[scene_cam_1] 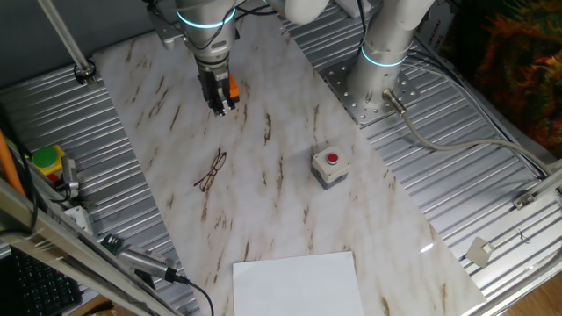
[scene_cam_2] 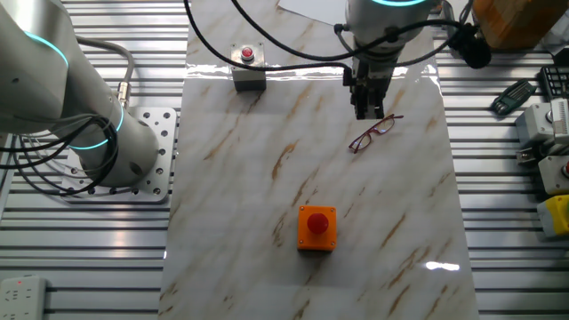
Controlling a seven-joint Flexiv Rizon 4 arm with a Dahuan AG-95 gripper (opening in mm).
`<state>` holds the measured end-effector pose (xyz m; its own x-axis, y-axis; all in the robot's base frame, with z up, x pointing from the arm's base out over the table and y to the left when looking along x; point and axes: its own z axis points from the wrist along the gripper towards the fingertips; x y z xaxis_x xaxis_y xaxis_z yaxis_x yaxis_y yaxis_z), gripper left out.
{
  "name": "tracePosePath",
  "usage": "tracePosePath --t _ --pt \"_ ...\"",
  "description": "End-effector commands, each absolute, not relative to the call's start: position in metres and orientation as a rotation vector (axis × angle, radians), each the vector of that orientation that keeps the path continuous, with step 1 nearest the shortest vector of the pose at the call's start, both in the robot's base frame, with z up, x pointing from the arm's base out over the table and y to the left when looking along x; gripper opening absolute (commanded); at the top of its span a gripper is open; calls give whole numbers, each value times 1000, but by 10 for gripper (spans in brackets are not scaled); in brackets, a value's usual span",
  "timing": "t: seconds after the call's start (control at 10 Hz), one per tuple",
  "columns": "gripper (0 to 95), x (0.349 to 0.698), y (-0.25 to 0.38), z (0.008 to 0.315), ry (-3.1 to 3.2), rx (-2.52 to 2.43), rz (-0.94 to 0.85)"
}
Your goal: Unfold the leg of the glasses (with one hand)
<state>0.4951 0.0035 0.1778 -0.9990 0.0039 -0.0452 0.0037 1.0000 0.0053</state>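
Glasses (scene_cam_1: 211, 169) lie flat on marble tabletop (scene_cam_1: 281, 211), long axis diagonal, just beside and below gripper (scene_cam_1: 219, 106), which hangs above them; jaw gap indiscernible, nothing visibly held.

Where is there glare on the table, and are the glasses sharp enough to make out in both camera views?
In one fixed view a small bright glint sits on the marble table near its right edge; the glasses are thin but legible. In the other fixed view a similar glint lies at the lower right, and the glasses show clearly just below the hand.
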Motion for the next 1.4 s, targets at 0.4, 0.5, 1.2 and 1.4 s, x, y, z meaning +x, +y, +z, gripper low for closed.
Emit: tracePosePath --t 0.4,0.5,1.2,1.4 --pt "0 497 3 177 3094 -33 22" --pt "0 498 4 177 3098 -64 21" --pt "0 574 103 178 3045 -658 -19" --pt "0 577 127 149 3031 -734 -57"
